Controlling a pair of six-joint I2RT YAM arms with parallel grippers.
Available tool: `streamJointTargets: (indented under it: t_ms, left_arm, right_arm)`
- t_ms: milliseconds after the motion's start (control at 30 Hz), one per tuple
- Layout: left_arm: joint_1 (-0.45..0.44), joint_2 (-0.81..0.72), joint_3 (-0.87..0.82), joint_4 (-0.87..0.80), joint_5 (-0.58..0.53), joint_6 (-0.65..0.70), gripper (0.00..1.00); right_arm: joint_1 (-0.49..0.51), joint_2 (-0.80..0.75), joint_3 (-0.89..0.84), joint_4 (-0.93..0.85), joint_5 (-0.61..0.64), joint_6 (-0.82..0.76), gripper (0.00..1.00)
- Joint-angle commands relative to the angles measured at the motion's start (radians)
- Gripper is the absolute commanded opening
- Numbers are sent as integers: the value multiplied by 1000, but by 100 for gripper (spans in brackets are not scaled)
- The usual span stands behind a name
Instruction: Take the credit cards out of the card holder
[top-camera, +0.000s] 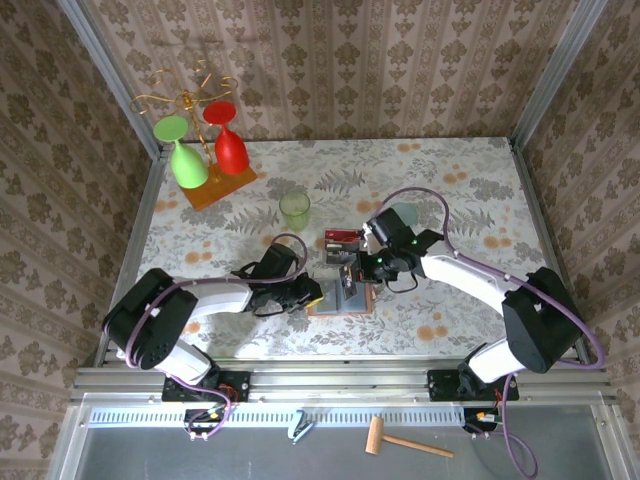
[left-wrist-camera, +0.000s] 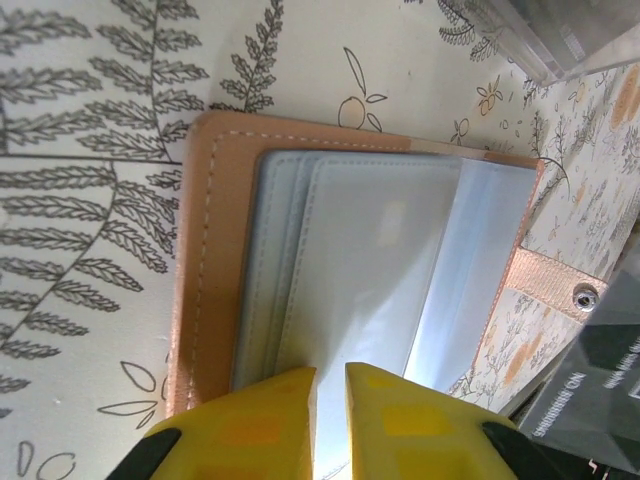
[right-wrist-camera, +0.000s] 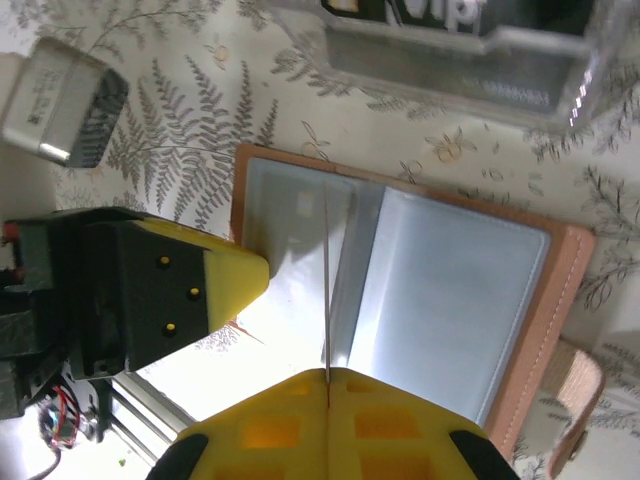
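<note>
The card holder (top-camera: 340, 298) lies open on the table, salmon-pink outside (left-wrist-camera: 215, 250) with grey-blue pockets (right-wrist-camera: 450, 300). My left gripper (left-wrist-camera: 330, 372) has its jaws almost together, nothing between them, and its tips rest on the pocket leaves. One of its fingers (right-wrist-camera: 235, 275) presses on the left half. My right gripper (right-wrist-camera: 328, 378) is shut on a thin stiff sheet (right-wrist-camera: 326, 280) standing edge-on above the fold. A red card (top-camera: 338, 237) lies behind the holder. The sheet in my right gripper is a grey card with a printed number (left-wrist-camera: 585, 395).
A clear plastic box (right-wrist-camera: 450, 50) stands just beyond the holder. A green cup (top-camera: 295, 210) is further back, and a rack (top-camera: 205, 150) with green and red glasses is at the back left. A silvery-grey piece with dark markings (right-wrist-camera: 62, 100) left of the holder is part of my left arm.
</note>
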Motion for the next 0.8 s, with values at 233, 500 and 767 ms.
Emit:
streamJointTargets:
  t_ms: [233,500,767]
  left_arm:
    - [6,-52,21,-72,-34,17,18]
    - [18,-102,8,-94,-52,17,18]
    - [44,-162,-18,-130,-67,26,19]
  right_arm:
    - [-28,143,263,-328,41,-606,1]
    - [-33,262,472,-492,85,-1026,0]
    - [-34,424,698,-684,128,-1274,0]
